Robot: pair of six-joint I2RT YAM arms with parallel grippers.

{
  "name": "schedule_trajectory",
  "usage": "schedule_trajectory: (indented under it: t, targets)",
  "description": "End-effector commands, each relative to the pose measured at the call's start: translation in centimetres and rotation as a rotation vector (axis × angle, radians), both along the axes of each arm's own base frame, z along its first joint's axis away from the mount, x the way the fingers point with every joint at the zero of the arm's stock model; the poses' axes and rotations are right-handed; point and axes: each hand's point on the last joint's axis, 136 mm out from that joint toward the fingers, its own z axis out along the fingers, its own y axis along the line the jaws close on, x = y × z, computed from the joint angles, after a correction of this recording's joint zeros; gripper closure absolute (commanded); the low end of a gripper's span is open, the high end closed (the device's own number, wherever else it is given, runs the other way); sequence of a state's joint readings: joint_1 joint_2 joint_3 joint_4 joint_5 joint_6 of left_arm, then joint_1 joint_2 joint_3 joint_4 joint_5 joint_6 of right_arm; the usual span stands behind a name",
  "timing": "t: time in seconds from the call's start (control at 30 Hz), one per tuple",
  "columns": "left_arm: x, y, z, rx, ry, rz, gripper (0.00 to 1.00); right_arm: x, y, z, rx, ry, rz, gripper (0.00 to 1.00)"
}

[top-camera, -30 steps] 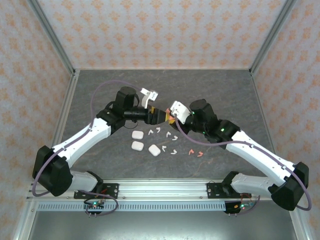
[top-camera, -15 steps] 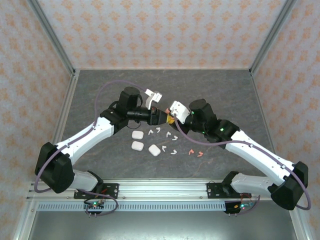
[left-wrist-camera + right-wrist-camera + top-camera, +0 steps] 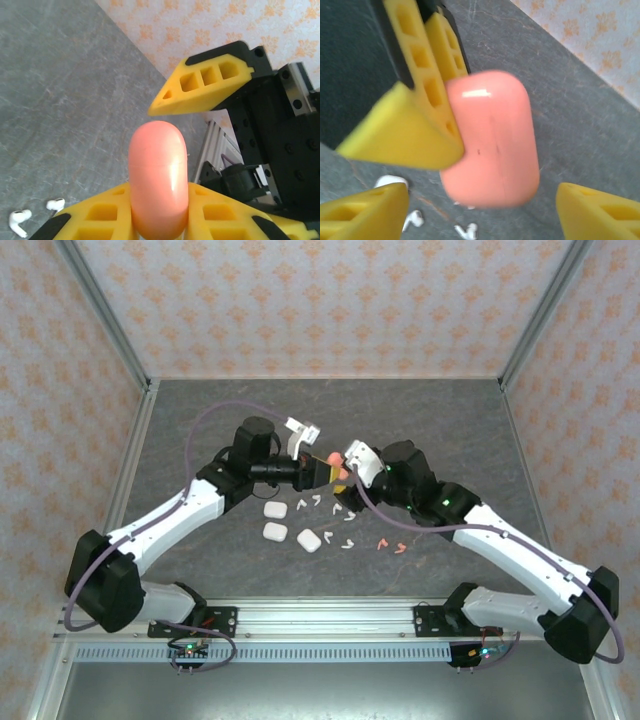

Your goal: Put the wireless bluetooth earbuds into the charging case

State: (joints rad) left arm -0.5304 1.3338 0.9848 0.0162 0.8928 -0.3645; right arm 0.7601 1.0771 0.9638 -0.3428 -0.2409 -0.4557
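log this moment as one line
left gripper shut on pink case | right gripper open | earbuds loose on table

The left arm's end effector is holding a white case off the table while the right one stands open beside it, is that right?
Not quite: the case is salmon-pink, not white, as the left wrist view shows. The left end effector does hold it off the table, and the right end effector stands open beside it.

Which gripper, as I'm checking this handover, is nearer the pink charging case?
Left. The left gripper is closed on the pink charging case, gripping its lower end. The right gripper faces it with jaws open, fingers spread to either side, not touching.
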Motion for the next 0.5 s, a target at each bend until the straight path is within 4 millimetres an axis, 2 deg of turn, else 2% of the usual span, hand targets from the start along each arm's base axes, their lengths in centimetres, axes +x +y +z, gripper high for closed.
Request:
schedule_trajectory:
  t: [0.0, 0.1, 0.2, 0.33, 0.47]
  targets:
    - [1.1, 0.8, 2.5, -0.046, -0.181, 0.093, 0.86, -0.3, -0.6, 1.5, 0.13, 0.023, -0.031, 0.11]
    - [1.7, 2.0, 2.7, -0.072, -0.296, 0.18, 0.94, -0.4, -1.3, 2.3, 0.254, 0.09, -0.03, 0.02]
    - [1.5, 2.7, 2.6, -0.076, -0.404, 0.213, 0.97, 0.0, -1.9, 3.0, 0.409, 0.17, -0.027, 0.01]
    - [0.0, 2.7, 3.0, -0.081, -0.53, 0.177, 0.99, 0.7, -2.1, 4.6, 0.602, 0.225, 0.006, 0.01]
    - [-1.7, 2.6, 3.7, -0.09, -0.646, 0.148, 1.0, 0.2, -0.7, 6.0, 0.679, 0.252, 0.107, 0.01]
